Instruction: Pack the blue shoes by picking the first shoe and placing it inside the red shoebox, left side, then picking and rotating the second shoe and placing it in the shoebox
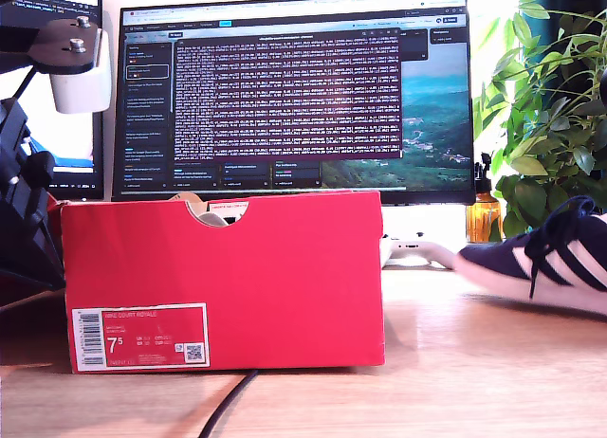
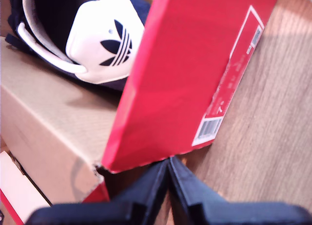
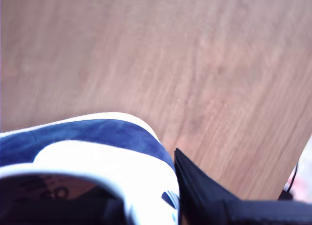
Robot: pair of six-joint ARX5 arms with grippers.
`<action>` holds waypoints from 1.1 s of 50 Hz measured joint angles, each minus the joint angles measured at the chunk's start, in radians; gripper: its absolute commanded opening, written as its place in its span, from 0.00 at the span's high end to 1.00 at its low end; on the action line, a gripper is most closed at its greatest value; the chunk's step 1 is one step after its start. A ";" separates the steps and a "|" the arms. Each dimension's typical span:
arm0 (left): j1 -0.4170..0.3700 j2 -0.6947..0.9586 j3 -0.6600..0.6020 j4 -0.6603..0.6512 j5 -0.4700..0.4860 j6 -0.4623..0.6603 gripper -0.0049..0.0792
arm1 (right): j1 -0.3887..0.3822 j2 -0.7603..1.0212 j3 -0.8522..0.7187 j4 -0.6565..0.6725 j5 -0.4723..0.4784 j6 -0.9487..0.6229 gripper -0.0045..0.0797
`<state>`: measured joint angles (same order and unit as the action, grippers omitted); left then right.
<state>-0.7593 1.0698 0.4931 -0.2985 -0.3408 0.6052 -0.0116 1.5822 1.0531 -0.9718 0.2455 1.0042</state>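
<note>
The red shoebox (image 1: 223, 277) stands on the wooden table, its white "7.5" label facing the exterior view. One blue shoe (image 2: 92, 35) lies inside it, its white trefoil heel tab showing. My first gripper (image 2: 168, 161) hovers shut and empty just off the box's label-end corner, at the exterior view's left. The other blue shoe (image 1: 550, 258) hangs tilted above the table at the exterior view's right. My second gripper (image 3: 161, 186) is shut on that shoe's heel (image 3: 97, 152). One black finger (image 3: 200, 193) presses its outside; the other finger is hidden.
A monitor (image 1: 294, 87) stands behind the box. In the exterior view a plant (image 1: 550, 97) and an amber bottle (image 1: 484, 215) sit at the back right. A black cable (image 1: 228, 405) runs from under the box toward the front edge. Bare wood table (image 3: 195, 64) lies beneath the held shoe.
</note>
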 measured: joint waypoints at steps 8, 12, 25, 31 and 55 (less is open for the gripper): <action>0.000 0.000 0.000 0.000 0.002 0.000 0.96 | 0.000 -0.007 0.134 0.019 -0.014 -0.233 0.96; 0.000 0.000 0.000 0.000 0.003 0.000 0.96 | 0.000 -0.017 0.191 0.031 -0.056 -0.424 0.96; 0.000 0.000 0.000 0.000 0.014 0.000 0.96 | 0.005 -0.028 0.293 0.025 -0.224 -0.825 0.96; 0.000 0.000 0.000 0.000 0.017 0.000 0.96 | 0.005 -0.028 0.361 0.072 -0.318 -0.986 0.96; 0.000 0.000 0.000 0.000 0.032 0.000 0.96 | 0.164 -0.028 0.457 0.470 -0.657 -1.318 0.96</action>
<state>-0.7589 1.0698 0.4931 -0.2989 -0.3084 0.6052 0.1520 1.5539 1.5101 -0.5018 -0.4110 -0.3141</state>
